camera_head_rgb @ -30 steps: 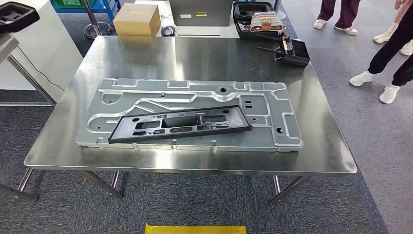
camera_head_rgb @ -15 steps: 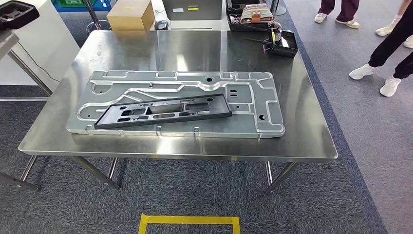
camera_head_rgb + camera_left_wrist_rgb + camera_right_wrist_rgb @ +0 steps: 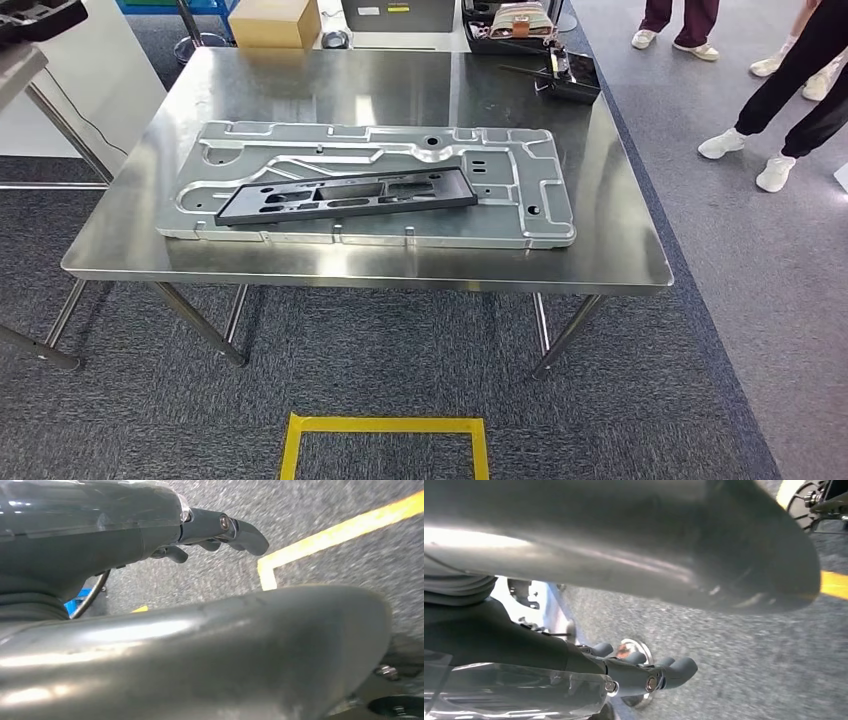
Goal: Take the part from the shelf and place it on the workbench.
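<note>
A long black plastic part with several cut-outs lies flat on a large stamped silver panel, which rests on the steel workbench in the head view. My left hand hangs over the grey carpet beside a yellow floor line, its fingers loosely extended and holding nothing. My right hand also hangs above the carpet, with its fingers stretched out and nothing in them. Both hands are well away from the bench.
A black tray of tools sits at the bench's far right corner, a cardboard box beyond the far edge toward the left. A white cabinet stands at left. People's legs are at right. A yellow floor marking lies before the bench.
The camera has drawn back from the bench: the table looks smaller and higher in the picture, and more of the yellow floor marking shows. The black part and panel lie as before.
</note>
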Available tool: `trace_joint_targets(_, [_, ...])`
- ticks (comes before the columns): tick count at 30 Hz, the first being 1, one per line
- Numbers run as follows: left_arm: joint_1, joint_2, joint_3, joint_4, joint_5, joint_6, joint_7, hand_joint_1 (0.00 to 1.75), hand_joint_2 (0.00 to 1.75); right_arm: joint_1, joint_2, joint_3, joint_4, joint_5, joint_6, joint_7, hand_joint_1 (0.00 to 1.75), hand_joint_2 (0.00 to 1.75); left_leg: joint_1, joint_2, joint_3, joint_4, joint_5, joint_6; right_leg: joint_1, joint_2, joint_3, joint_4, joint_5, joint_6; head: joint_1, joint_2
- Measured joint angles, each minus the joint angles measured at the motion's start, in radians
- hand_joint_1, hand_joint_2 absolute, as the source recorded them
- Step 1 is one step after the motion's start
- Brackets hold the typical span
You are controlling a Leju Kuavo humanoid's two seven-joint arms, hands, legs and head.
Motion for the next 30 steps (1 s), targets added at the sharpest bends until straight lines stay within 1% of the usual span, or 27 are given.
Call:
trace_joint_targets(1, [0.000,0.000,0.000,0.000,0.000,0.000,0.000,0.00,0.00,0.000,0.000,0.000,0.000,0.000,-0.001,-0.002,0.00,0.00,0.002,0.000,-0.015,0.010,0.005,-0.005,-0.003,0.000,0.051,-0.064,0.019,0.002,0.000,0.000])
trace_joint_targets(2, [0.000,0.000,0.000,0.000,0.000,0.001,-0.001,0.00,0.00,-0.001,0.000,0.000,0.000,-0.002,-0.002,-0.005,0.00,0.00,0.003,0.000,-0.029,0.021,0.009,-0.010,-0.003,0.001,0.104,-0.139,0.021,0.002,0.000,0.000])
trace_joint_targets(3, [0.000,0.000,0.000,0.000,-0.001,0.002,-0.003,0.00,0.00,-0.002,0.000,-0.001,0.000,-0.007,-0.003,-0.008,0.00,0.00,0.002,0.000,-0.038,0.030,0.012,-0.016,-0.001,0.001,0.143,-0.201,0.011,-0.003,0.000,0.000])
trace_joint_targets(4, [0.000,0.000,0.000,-0.001,-0.002,0.003,-0.004,0.00,0.00,-0.003,0.000,-0.002,0.000,-0.013,-0.004,-0.011,0.00,0.00,0.001,0.000,-0.044,0.036,0.016,-0.022,0.001,0.002,0.166,-0.241,-0.003,-0.010,0.000,0.000])
trace_joint_targets(6, [0.001,0.000,0.000,-0.001,-0.005,0.003,-0.006,0.00,0.00,-0.003,0.000,-0.006,0.000,-0.026,-0.005,-0.013,0.00,0.00,0.002,0.001,-0.049,0.039,0.026,-0.036,0.005,0.003,0.166,-0.258,-0.006,-0.029,0.000,0.000])
trace_joint_targets(7, [0.001,0.000,0.000,-0.001,-0.007,0.002,-0.006,0.00,0.00,-0.003,0.000,-0.010,0.000,-0.031,-0.004,-0.013,0.00,0.00,0.004,0.000,-0.053,0.043,0.021,-0.043,0.005,0.003,0.161,-0.259,0.001,-0.039,0.000,0.000])
trace_joint_targets(8, [0.002,0.000,0.000,-0.001,-0.010,0.002,-0.006,0.00,0.00,-0.003,0.000,-0.015,0.000,-0.037,-0.004,-0.012,0.00,0.00,0.005,-0.001,-0.061,0.060,0.001,-0.048,0.004,0.003,0.154,-0.260,0.010,-0.048,0.000,0.000])
trace_joint_targets(10, [0.004,0.000,0.000,-0.001,-0.017,-0.001,-0.006,0.00,0.00,-0.003,0.001,-0.024,0.000,-0.045,-0.004,-0.010,0.00,0.00,0.008,-0.003,-0.094,0.151,-0.084,-0.057,0.004,0.007,0.133,-0.262,0.030,-0.061,0.000,0.000])
trace_joint_targets(11, [0.004,0.000,0.000,-0.001,-0.019,-0.003,-0.005,0.00,0.00,-0.002,0.001,-0.028,0.000,-0.048,-0.005,-0.009,0.00,0.00,0.009,-0.004,-0.114,0.216,-0.128,-0.060,0.006,0.011,0.121,-0.261,0.039,-0.064,0.000,0.000])
trace_joint_targets(12, [0.004,0.000,0.000,-0.001,-0.021,-0.004,-0.003,0.00,0.00,-0.002,0.001,-0.031,0.000,-0.049,-0.005,-0.008,0.00,0.00,0.009,-0.004,-0.128,0.276,-0.157,-0.061,0.007,0.016,0.108,-0.259,0.048,-0.064,0.000,0.000])
trace_joint_targets(13, [0.004,0.000,0.000,-0.001,-0.022,-0.005,-0.002,0.00,0.00,-0.001,0.001,-0.032,0.000,-0.049,-0.005,-0.008,0.00,0.00,0.009,-0.005,-0.129,0.312,-0.164,-0.061,0.009,0.022,0.095,-0.257,0.057,-0.064,0.000,0.000])
trace_joint_targets(14, [0.004,0.000,0.000,-0.001,-0.022,-0.006,0.000,0.00,0.00,0.000,0.001,-0.034,0.000,-0.049,-0.005,-0.008,0.00,0.00,0.008,-0.006,-0.113,0.312,-0.151,-0.058,0.010,0.031,0.083,-0.255,0.065,-0.062,0.000,0.000])
trace_joint_targets(15, [0.005,0.000,0.000,-0.001,-0.022,-0.006,0.001,0.00,0.00,0.000,0.002,-0.034,0.000,-0.048,-0.005,-0.008,0.00,0.00,0.008,-0.011,-0.077,0.273,-0.124,-0.054,0.011,0.041,0.071,-0.252,0.073,-0.060,0.000,0.000])
trace_joint_targets(16, [0.005,0.000,0.000,-0.001,-0.021,-0.006,0.001,0.00,0.00,0.000,0.002,-0.034,0.000,-0.046,-0.005,-0.008,0.00,0.00,0.008,-0.025,-0.027,0.204,-0.097,-0.047,0.011,0.052,0.062,-0.250,0.080,-0.058,0.000,0.000])
trace_joint_targets(17, [0.005,0.001,0.000,-0.001,-0.021,-0.006,0.001,0.00,0.00,-0.001,0.003,-0.034,0.000,-0.045,-0.005,-0.008,0.00,0.00,0.007,-0.046,0.026,0.126,-0.083,-0.039,0.013,0.062,0.054,-0.249,0.087,-0.055,0.000,0.000])
trace_joint_targets(18, [0.006,0.002,0.000,-0.001,-0.021,-0.005,0.001,0.00,0.00,-0.002,0.004,-0.034,0.000,-0.042,-0.005,-0.008,0.00,0.00,0.007,-0.066,0.066,0.063,-0.079,-0.033,0.013,0.072,0.048,-0.248,0.095,-0.051,0.000,0.000])
trace_joint_targets(19, [0.006,0.003,0.000,-0.001,-0.020,-0.005,0.001,0.00,0.00,-0.002,0.005,-0.034,0.000,-0.040,-0.005,-0.008,0.00,0.00,0.006,-0.079,0.088,0.022,-0.082,-0.027,0.012,0.081,0.042,-0.248,0.102,-0.045,0.000,0.000])
trace_joint_targets(21, [0.007,0.003,0.000,-0.001,-0.019,-0.004,0.001,0.00,0.00,0.000,0.006,-0.034,0.000,-0.036,-0.005,-0.008,0.00,0.00,0.003,-0.070,0.093,0.000,-0.082,-0.020,0.010,0.102,0.035,-0.251,0.119,-0.030,0.000,0.000])
trace_joint_targets(22, [0.007,0.003,0.000,-0.001,-0.019,-0.004,0.002,0.00,0.00,0.002,0.005,-0.035,0.000,-0.034,-0.005,-0.008,0.00,0.00,0.004,-0.057,0.090,-0.005,-0.075,-0.014,0.010,0.103,0.030,-0.250,0.121,-0.024,0.000,0.000])
trace_joint_targets(23, [0.006,0.002,0.000,-0.001,-0.019,-0.004,0.002,0.00,0.00,0.004,0.005,-0.035,0.000,-0.032,-0.005,-0.008,0.00,0.00,0.006,-0.044,0.086,-0.011,-0.066,-0.006,0.012,0.091,0.022,-0.238,0.110,-0.020,0.000,0.000])
trace_joint_targets(24, [0.006,0.002,0.001,-0.001,-0.020,-0.004,0.002,0.00,0.00,0.004,0.004,-0.035,0.000,-0.031,-0.006,-0.008,0.00,0.00,0.008,-0.030,0.080,-0.018,-0.055,0.001,0.013,0.070,0.005,-0.206,0.082,-0.016,0.000,0.000])
trace_joint_targets(25, [0.006,0.002,0.001,-0.001,-0.020,-0.005,0.001,0.00,0.00,0.003,0.004,-0.035,0.000,-0.031,-0.006,-0.008,0.00,0.00,0.007,-0.016,0.072,-0.020,-0.047,0.006,0.011,0.045,-0.017,-0.153,0.042,-0.014,0.000,0.000])
trace_joint_targets(26, [0.008,0.001,0.001,-0.001,-0.021,-0.005,0.001,0.00,0.00,0.002,0.004,-0.035,0.000,-0.031,-0.006,-0.007,0.00,0.00,0.006,-0.003,0.062,-0.020,-0.041,0.010,0.010,0.024,-0.042,-0.086,-0.002,-0.010,0.000,0.000])
trace_joint_targets(27, [0.010,0.001,0.001,-0.001,-0.022,-0.006,0.001,0.00,0.00,0.002,0.004,-0.035,0.000,-0.031,-0.006,-0.007,0.00,0.00,0.004,0.012,0.052,-0.017,-0.036,0.011,0.007,0.015,-0.063,-0.022,-0.037,-0.006,0.000,0.000])
trace_joint_targets(28, [0.011,0.001,0.001,-0.001,-0.022,-0.006,0.000,0.00,0.00,0.003,0.004,-0.035,0.000,-0.031,-0.007,-0.007,0.00,0.00,0.003,0.027,0.043,-0.013,-0.032,0.010,0.005,0.010,-0.069,0.017,-0.055,-0.001,0.000,0.000])
trace_joint_targets(29, [0.013,0.001,0.001,-0.001,-0.022,-0.006,0.000,0.00,0.00,0.003,0.004,-0.036,0.000,-0.031,-0.008,-0.007,0.00,0.00,0.003,0.042,0.034,-0.008,-0.029,0.009,0.002,0.005,-0.056,0.021,-0.055,0.004,0.000,0.000])
trace_joint_targets(30, [0.013,0.001,0.001,-0.001,-0.023,-0.007,0.000,0.00,0.00,0.003,0.004,-0.036,0.000,-0.031,-0.009,-0.008,0.00,0.00,0.003,0.052,0.025,-0.002,-0.026,0.006,0.000,0.001,-0.022,-0.016,-0.039,0.007,0.000,0.000])
